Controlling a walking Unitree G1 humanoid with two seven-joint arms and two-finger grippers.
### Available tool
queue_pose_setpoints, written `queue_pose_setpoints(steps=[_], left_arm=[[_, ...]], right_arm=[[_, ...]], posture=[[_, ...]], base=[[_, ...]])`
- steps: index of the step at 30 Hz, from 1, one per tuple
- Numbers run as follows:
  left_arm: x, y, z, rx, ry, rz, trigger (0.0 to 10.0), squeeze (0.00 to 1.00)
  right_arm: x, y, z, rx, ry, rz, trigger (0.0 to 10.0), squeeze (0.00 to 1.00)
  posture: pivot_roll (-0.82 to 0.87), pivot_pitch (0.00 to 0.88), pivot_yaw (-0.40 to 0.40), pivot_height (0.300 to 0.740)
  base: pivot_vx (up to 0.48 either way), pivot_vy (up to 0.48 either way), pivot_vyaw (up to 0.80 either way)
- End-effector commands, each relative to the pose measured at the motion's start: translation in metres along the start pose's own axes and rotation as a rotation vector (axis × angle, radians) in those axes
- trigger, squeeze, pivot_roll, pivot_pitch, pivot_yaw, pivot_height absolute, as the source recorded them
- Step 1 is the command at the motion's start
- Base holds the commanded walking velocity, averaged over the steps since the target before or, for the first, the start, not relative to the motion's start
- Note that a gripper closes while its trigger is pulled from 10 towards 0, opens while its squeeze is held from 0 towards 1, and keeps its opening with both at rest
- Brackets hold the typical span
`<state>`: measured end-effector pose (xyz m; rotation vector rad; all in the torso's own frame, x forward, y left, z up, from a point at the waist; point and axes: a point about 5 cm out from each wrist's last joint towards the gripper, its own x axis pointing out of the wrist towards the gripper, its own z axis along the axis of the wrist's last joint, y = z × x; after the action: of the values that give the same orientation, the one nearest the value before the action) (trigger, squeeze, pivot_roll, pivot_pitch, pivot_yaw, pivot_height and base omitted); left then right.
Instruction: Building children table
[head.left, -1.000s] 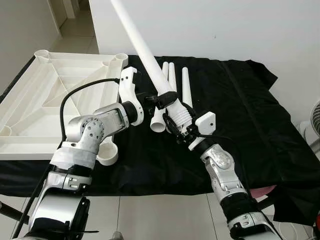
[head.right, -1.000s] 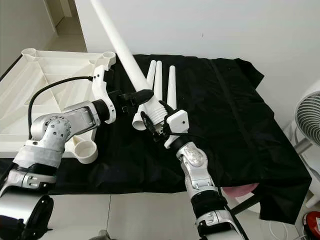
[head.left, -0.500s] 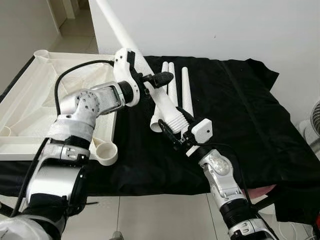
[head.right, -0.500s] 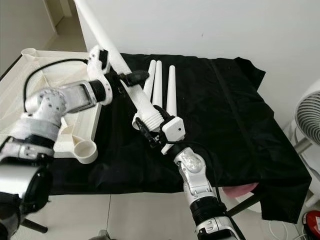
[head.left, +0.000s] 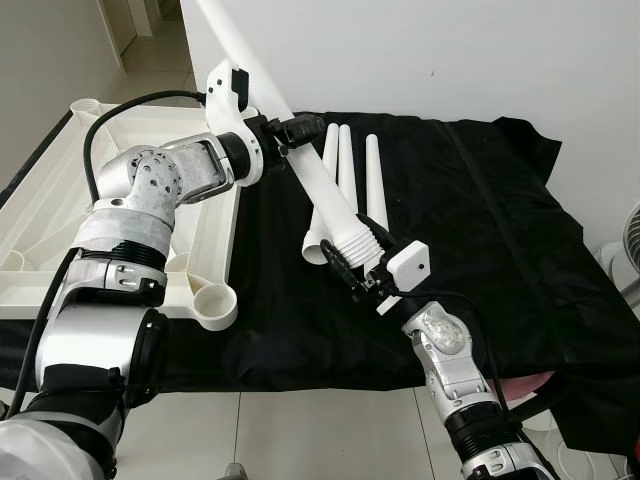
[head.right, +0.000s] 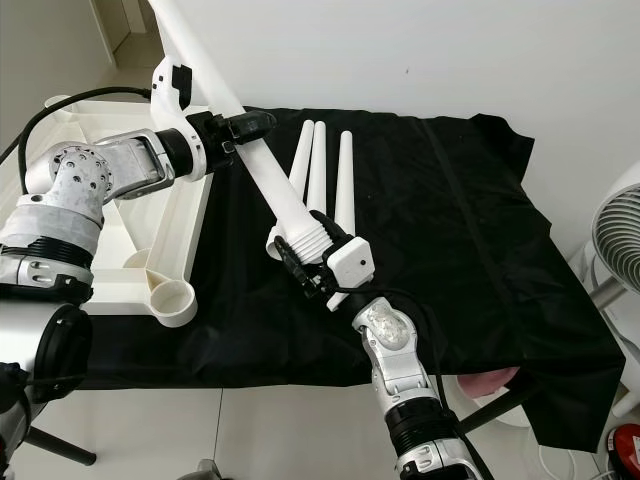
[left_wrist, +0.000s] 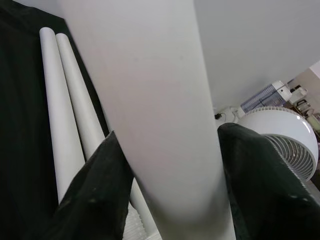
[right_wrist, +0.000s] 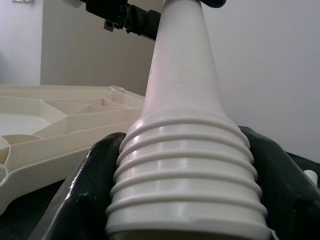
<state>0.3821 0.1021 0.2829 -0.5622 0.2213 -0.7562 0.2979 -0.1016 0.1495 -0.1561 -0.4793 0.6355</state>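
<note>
Gripping raised table leg (head.left: 310, 170) threaded end, right gripper (head.left: 362, 266), left gripper (head.left: 290, 132) clamping mid-shaft, elbow bent

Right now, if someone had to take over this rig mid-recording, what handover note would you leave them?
Left hand: shut on the raised table leg, partway up its smooth shaft.
Right hand: shut on the same leg's ribbed, threaded end.
Tabletop: upside down to the robot's left, corner sockets empty.
Three spare legs: lying side by side on the black cloth.
Done: one leg lifted with both hands.
Left: fit all four legs into the sockets.
</note>
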Motion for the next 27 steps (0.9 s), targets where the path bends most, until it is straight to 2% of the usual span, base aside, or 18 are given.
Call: queue_pose_setpoints(steps=[1,7,8,9,10,16,17,18,21,23,26,27], left_arm=[[0.002,-0.025,0.002,0.0,0.01,-0.36,0.0,0.0],[0.004,-0.026,0.003,0.001,0.007,-0.349,0.0,0.0],[0.006,-0.025,0.003,0.004,0.014,-0.324,2.3,0.0],[0.007,-0.024,0.003,0.006,0.019,-0.306,2.3,0.0],[0.008,-0.023,0.004,0.0,0.01,-0.291,10.0,0.0],[0.007,-0.023,0.01,0.02,-0.035,-0.262,10.0,0.0],[0.007,-0.024,0.012,0.042,-0.045,-0.255,10.0,0.0],[0.007,-0.025,0.012,0.057,-0.051,-0.251,10.0,0.0],[0.006,-0.028,0.014,0.097,-0.07,-0.25,10.0,0.0],[0.004,-0.036,0.016,0.186,-0.099,-0.243,10.0,0.0],[0.003,-0.04,0.016,0.229,-0.115,-0.241,10.0,0.0],[0.002,-0.043,0.015,0.279,-0.131,-0.23,10.0,0.0]], right_arm=[[0.003,0.002,0.003,-0.013,-0.01,0.015,10.0,0.0],[0.003,0.002,0.002,0.018,-0.01,0.024,10.0,0.0],[0.003,0.003,0.001,0.073,-0.003,0.041,10.0,1.0],[0.002,0.003,0.0,0.112,0.0,0.053,10.0,1.0],[0.002,0.003,0.0,0.115,0.002,0.056,10.0,1.0],[0.003,0.001,0.001,0.095,0.011,0.036,10.0,1.0],[0.004,0.0,0.001,0.102,0.023,0.031,10.0,0.41],[0.004,-0.001,0.0,0.107,0.031,0.029,10.0,0.0],[0.007,-0.002,0.002,0.138,0.043,0.02,10.0,0.0],[0.014,-0.005,0.005,0.154,0.067,0.002,10.0,0.0],[0.018,-0.008,0.006,0.147,0.102,-0.005,10.0,0.0],[0.022,-0.011,0.007,0.125,0.125,-0.004,10.0,0.0]], posture=[[0.01,0.0,-0.013,0.74],[0.01,0.0,-0.015,0.74],[0.01,0.0,-0.016,0.74],[0.01,0.0,-0.016,0.74],[0.01,0.0,-0.017,0.74],[0.01,0.0,-0.019,0.74],[0.01,0.0,-0.022,0.74],[0.01,0.0,-0.022,0.74],[0.01,0.0,-0.024,0.74],[0.01,0.0,-0.025,0.74],[0.01,0.0,-0.024,0.74],[0.01,0.0,-0.025,0.74]], base=[[0.0,0.0,0.0],[0.0,0.0,0.0],[0.0,0.0,0.0],[0.0,0.0,0.0],[0.0,0.0,0.0],[0.0,0.0,0.0],[0.0,0.0,0.0],[0.0,0.0,0.0],[0.0,0.0,0.0],[0.0,0.0,0.0],[0.0,0.0,0.0],[0.0,0.0,0.0]])
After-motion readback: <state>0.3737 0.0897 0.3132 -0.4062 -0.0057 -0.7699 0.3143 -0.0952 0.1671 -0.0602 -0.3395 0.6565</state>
